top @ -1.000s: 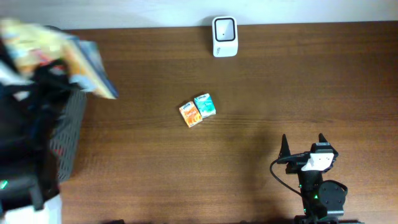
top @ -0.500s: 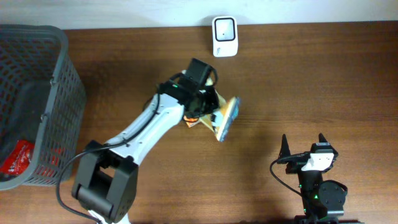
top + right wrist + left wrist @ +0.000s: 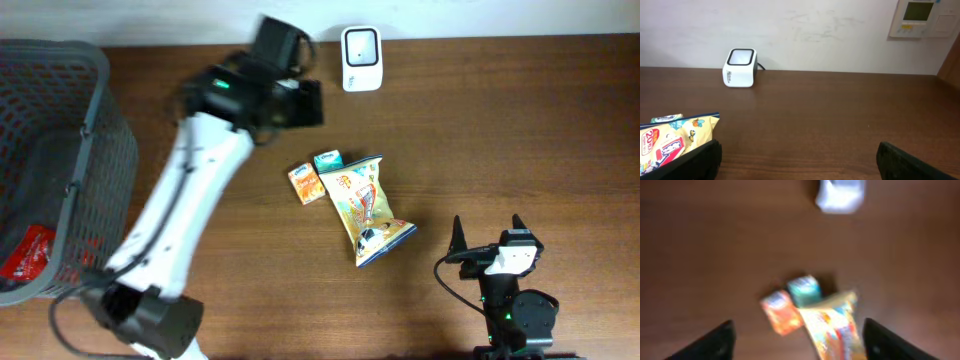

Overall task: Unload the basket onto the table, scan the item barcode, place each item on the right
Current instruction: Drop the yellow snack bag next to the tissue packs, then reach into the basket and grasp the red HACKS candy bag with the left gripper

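The item, a yellow snack bag [image 3: 365,210] with cartoon print, lies flat mid-table, touching no gripper. It also shows blurred in the left wrist view [image 3: 832,330] and at the left edge of the right wrist view [image 3: 670,142]. No barcode shows on it. The white scanner [image 3: 361,58] stands at the table's far edge [image 3: 740,67]. My left gripper [image 3: 305,103] hovers open and empty above the table, left of the scanner, its dark fingers [image 3: 710,342] wide apart. My right gripper [image 3: 487,228] rests open at the near right, empty [image 3: 799,155].
A small orange box [image 3: 305,183] and a teal box [image 3: 327,160] lie against the bag's upper left end. A grey mesh basket [image 3: 100,200] stands at the left edge with a red packet [image 3: 30,250] inside. The left arm [image 3: 190,200] stretches diagonally over the table's left half.
The left arm brought the snack bag from over the basket to mid-table, opened and let it go. The bag now lies flat, and the gripper has pulled back toward the far left.
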{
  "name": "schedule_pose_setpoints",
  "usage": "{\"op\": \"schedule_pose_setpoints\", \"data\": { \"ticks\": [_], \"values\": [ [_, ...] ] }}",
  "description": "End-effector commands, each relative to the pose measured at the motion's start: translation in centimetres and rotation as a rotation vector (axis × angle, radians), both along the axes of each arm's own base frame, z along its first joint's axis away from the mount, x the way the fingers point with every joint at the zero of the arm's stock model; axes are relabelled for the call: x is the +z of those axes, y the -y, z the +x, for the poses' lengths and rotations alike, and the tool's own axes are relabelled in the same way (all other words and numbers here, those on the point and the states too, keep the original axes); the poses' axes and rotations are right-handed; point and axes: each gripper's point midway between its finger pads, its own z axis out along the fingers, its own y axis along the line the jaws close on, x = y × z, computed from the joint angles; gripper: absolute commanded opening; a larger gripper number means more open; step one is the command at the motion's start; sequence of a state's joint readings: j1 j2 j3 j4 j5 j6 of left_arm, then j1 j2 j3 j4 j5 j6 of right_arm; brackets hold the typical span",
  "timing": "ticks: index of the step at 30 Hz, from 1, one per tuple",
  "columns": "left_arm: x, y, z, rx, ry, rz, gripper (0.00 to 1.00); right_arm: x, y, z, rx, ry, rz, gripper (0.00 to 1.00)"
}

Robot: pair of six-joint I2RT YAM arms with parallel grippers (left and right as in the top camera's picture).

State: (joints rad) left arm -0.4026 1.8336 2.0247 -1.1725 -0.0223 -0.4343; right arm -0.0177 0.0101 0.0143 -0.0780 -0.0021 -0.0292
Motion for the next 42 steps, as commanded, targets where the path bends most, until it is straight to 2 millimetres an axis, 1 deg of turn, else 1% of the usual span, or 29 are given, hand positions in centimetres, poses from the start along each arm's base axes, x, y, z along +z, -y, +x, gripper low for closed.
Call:
{"op": "schedule_pose_setpoints", "data": {
  "ticks": [1,2,3,4,5,6,7,8,9,10,11,12,14,15,19,21,22,23,24,26,29,31,35,38,42],
  "values": [
    [8.6,-11.9,0.3,0.28,0.187,0.084,0.99,-0.3,-0.2,0.0,0.011,-0.003,0.0,0.98],
    [10.1,-21.3,-1.2,0.564,0.192,0.045,0.99,-0.3,-0.2,0.0,0.011,-0.003,0.0,0.99],
    [9.9,-27.2,-2.7,0.736,0.173,0.043,0.99,-0.3,-0.2,0.0,0.011,-0.003,0.0,0.98],
    [9.7,-28.9,-3.3,0.791,0.161,0.041,0.99,-0.3,-0.2,0.0,0.011,-0.003,0.0,0.98],
    [9.0,-32.2,-4.9,0.904,0.128,0.034,0.99,-0.3,-0.2,0.0,0.011,-0.003,0.0,0.98],
    [8.7,-34.1,-5.8,0.966,0.114,0.033,0.98,-0.3,-0.2,0.0,0.011,-0.003,0.0,0.98],
    [8.5,-36.4,-6.8,1.027,0.109,0.037,0.91,-0.3,-0.2,0.0,0.011,-0.003,0.0,0.98],
    [8.2,-38.5,-7.8,1.112,0.104,0.021,0.9,-0.3,-0.2,0.0,0.011,-0.003,0.0,0.98],
    [7.6,-40.9,-9.2,1.223,0.093,-0.033,0.94,-0.3,-0.2,0.0,0.011,-0.003,0.0,0.98],
    [7.2,-42.0,-9.7,1.257,0.084,-0.072,0.98,-0.3,-0.2,0.0,0.011,-0.003,0.0,0.98],
    [6.6,-42.8,-10.2,1.272,0.066,-0.116,0.99,-0.3,-0.2,0.0,0.011,-0.003,0.0,0.98],
    [5.2,-43.7,-10.9,1.296,0.011,-0.172,1.0,-0.3,-0.2,0.0,0.011,-0.003,0.0,0.98],
    [2.7,-43.9,-12.0,1.323,-0.108,-0.2,1.0,-0.3,-0.2,0.0,0.011,-0.003,0.0,0.98],
    [1.3,-43.9,-12.1,1.327,-0.17,-0.204,1.0,-0.3,-0.2,0.0,0.011,-0.003,0.0,0.98],
    [-2.7,-44.4,-11.6,1.331,-0.307,-0.214,1.0,-0.3,-0.2,0.0,0.011,-0.003,0.0,0.98],
    [-5.7,-44.9,-10.9,1.331,-0.392,-0.219,0.99,-0.3,-0.2,0.0,0.011,-0.003,0.0,0.98],
    [-7.7,-44.8,-10.9,1.329,-0.463,-0.224,0.96,-0.3,-0.2,0.0,0.011,-0.003,0.0,0.98],
    [-8.9,-44.7,-10.9,1.326,-0.511,-0.226,0.95,-0.3,-0.2,0.0,0.011,-0.003,0.0,0.98],
    [-9.6,-44.6,-11.0,1.325,-0.538,-0.228,0.94,-0.3,-0.2,0.0,0.011,-0.003,0.0,0.98],
    [-12.1,-44.8,-11.1,1.326,-0.619,-0.218,0.92,-0.3,-0.2,0.0,0.011,-0.003,0.0,0.98],
    [-13.6,-45.9,-11.8,1.346,-0.66,-0.144,0.89,-0.3,-0.2,0.0,0.011,-0.003,0.0,0.98],
    [-13.8,-46.5,-12.3,1.37,-0.669,-0.098,0.89,-0.3,-0.2,0.0,0.011,-0.003,0.0,0.98],
    [-13.8,-46.0,-12.3,1.362,-0.686,-0.095,0.85,-0.3,-0.2,0.0,0.011,-0.003,0.0,0.98],
    [-13.8,-45.3,-11.7,1.341,-0.685,-0.077,0.84,-0.3,-0.2,0.0,0.011,-0.003,0.0,0.98],
    [-14.0,-44.0,-10.8,1.322,-0.693,0.024,0.84,-0.3,-0.2,0.0,0.011,-0.003,0.0,0.98]
  ]
}}
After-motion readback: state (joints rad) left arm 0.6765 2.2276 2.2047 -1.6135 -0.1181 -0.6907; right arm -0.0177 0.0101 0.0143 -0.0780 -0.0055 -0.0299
